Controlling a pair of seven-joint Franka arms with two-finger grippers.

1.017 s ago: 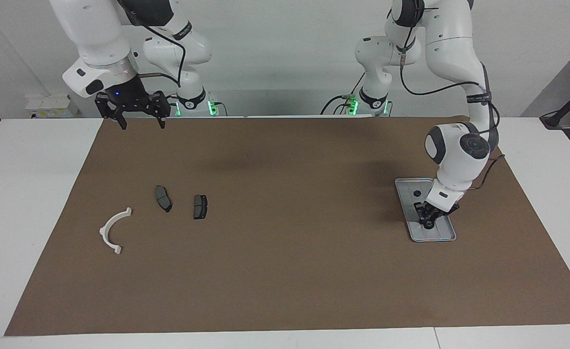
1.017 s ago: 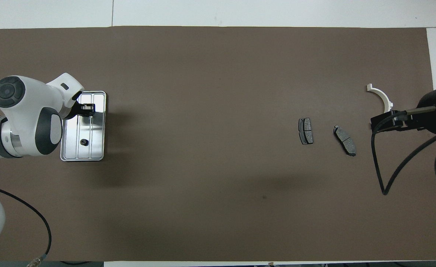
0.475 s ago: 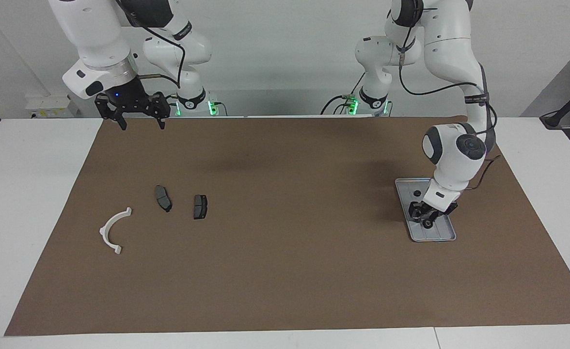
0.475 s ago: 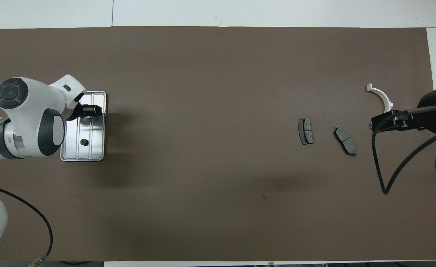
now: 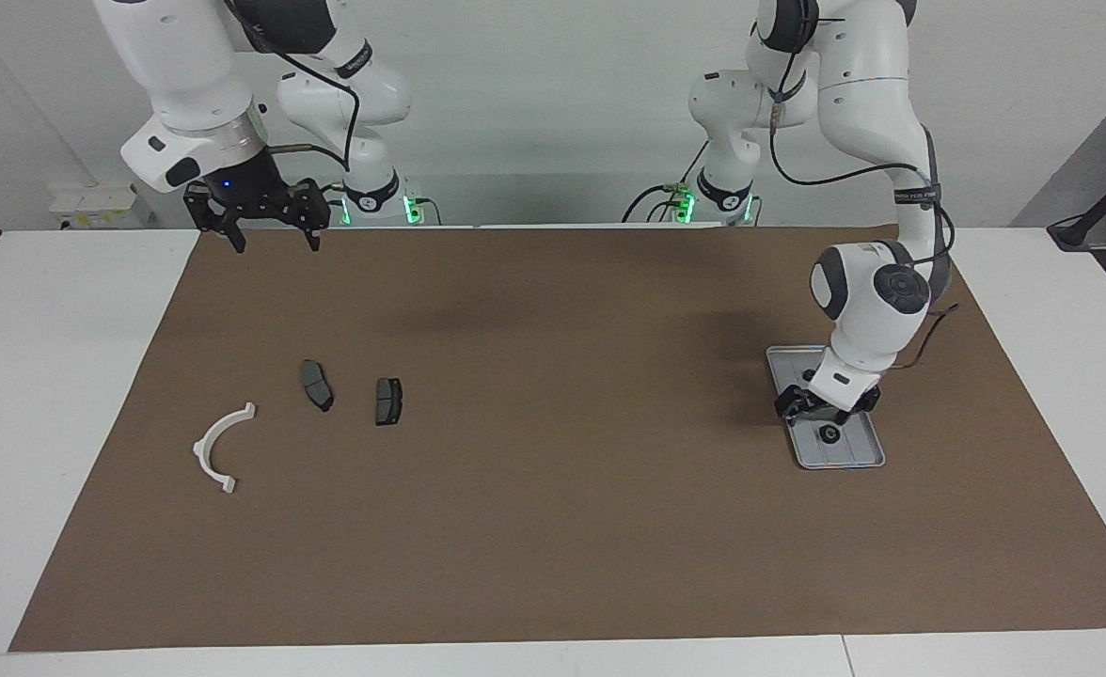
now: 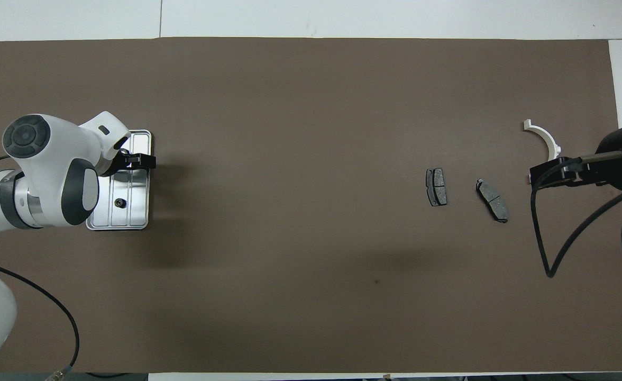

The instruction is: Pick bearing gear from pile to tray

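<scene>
The left gripper (image 5: 824, 406) is hovering over the tray (image 5: 868, 458), its fingers standing apart and empty. A small black bearing gear (image 5: 829, 433) is lying in the tray just below them. The right gripper (image 5: 271, 235), fingers apart, is waiting above the table's edge, nearer the brake pads (image 5: 316, 384).

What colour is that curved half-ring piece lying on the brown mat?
White. The half-ring shows best in the facing view.

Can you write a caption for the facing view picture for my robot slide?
Left gripper hangs open above the tray, a small black gear lying inside.
</scene>
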